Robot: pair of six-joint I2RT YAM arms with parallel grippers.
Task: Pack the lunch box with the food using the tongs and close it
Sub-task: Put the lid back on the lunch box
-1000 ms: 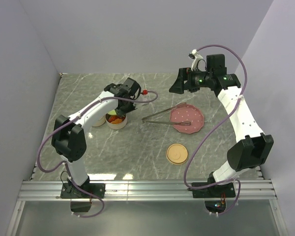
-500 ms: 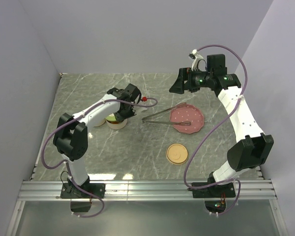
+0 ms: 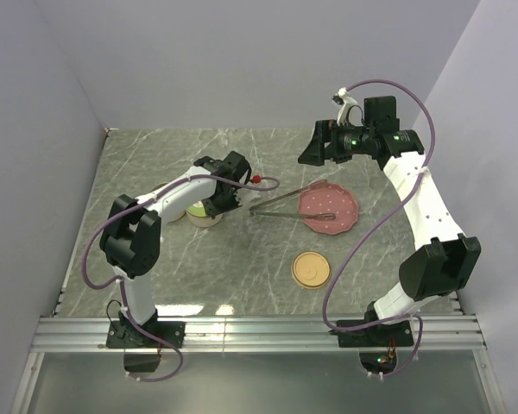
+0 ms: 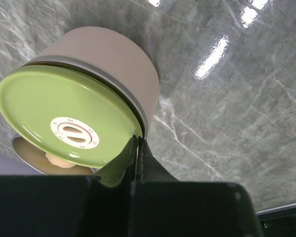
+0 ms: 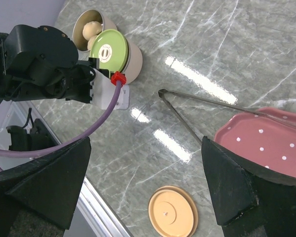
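On the grey-green marble counter (image 3: 155, 164), the beige round lunch box (image 4: 118, 64) is touched at its green lid (image 4: 64, 118) by the fully closed left tool (image 4: 137, 148), which pinches the lid by its rim. The slim silver tongs (image 5: 207, 99) are laid left-to-right, joined end toward it, tips on the pink dotted plate (image 3: 341, 203), nearer the wide-open, empty right tool (image 3: 310, 153).

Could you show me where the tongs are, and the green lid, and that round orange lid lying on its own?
tongs (image 5: 163, 93), right wrist view, on the joined end.
green lid (image 4: 71, 131), left wrist view, on its white centre disc.
orange lid (image 3: 311, 269), top view, on its centre.
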